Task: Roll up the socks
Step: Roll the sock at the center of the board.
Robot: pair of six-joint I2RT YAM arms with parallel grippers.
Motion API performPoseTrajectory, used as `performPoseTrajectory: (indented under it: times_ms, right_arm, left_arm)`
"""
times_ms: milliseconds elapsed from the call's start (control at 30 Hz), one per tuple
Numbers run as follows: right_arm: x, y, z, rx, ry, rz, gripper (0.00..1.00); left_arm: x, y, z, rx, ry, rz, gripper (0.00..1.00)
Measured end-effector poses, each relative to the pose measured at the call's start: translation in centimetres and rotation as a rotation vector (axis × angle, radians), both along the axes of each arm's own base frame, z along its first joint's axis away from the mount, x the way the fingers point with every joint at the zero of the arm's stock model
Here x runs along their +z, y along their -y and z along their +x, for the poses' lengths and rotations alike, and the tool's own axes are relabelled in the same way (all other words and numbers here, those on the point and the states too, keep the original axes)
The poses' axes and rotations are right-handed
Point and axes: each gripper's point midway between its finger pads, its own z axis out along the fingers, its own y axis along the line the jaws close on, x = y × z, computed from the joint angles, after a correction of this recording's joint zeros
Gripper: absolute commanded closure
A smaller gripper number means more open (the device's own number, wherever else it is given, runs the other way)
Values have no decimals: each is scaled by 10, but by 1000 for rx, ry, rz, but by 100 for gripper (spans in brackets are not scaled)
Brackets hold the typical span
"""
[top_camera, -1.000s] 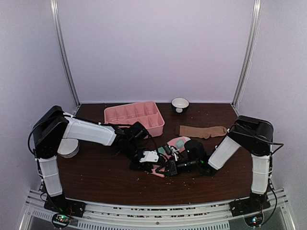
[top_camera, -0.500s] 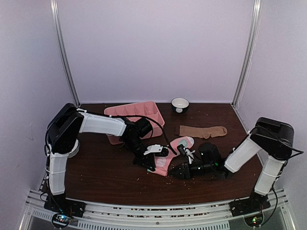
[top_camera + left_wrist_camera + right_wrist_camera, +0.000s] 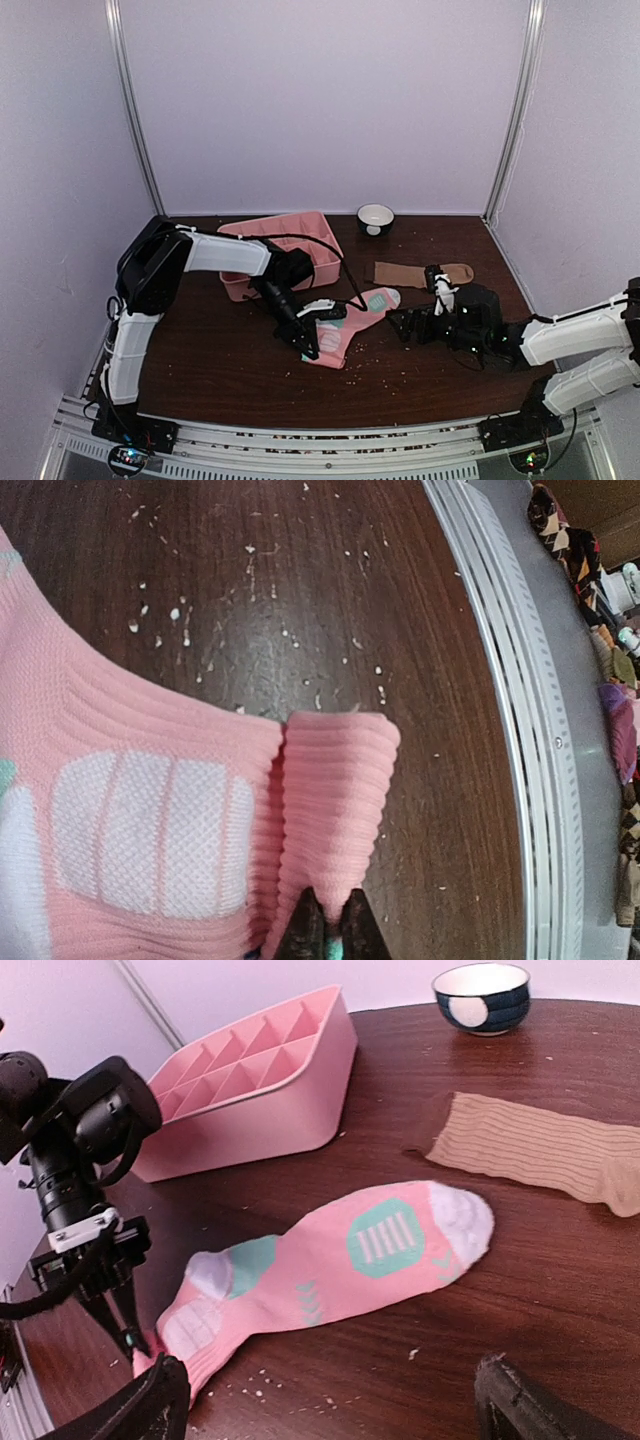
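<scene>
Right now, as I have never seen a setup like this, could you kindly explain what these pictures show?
These are two robot arms bolted at the near edge of a table. One picture looks down from above and behind them; the other two come from a small camera on each wrist. On the table lie a pink sock, a tan sock, a pink tray with compartments and a small bowl. The left gripper is shut on the pink sock's cuff, which is folded over. The right gripper is open, holds nothing, and sits near the sock's toe end.
</scene>
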Motion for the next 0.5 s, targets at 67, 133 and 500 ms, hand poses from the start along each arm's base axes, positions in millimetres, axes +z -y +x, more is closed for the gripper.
performPoseTrajectory:
  times_ms: [67,133,500]
  right_arm:
    - [-2,11,6,-56,5,-2,0]
    - [-12,17,4,-64,0,-29,0]
    - [-42,-47,-71,378,217,-257,45]
  left_arm:
    - [0,-2,-2,4,-30,11,100]
    - [0,-4,-5,8,-63,22,100]
    - [-2,-7,-5,90,-258,46,100]
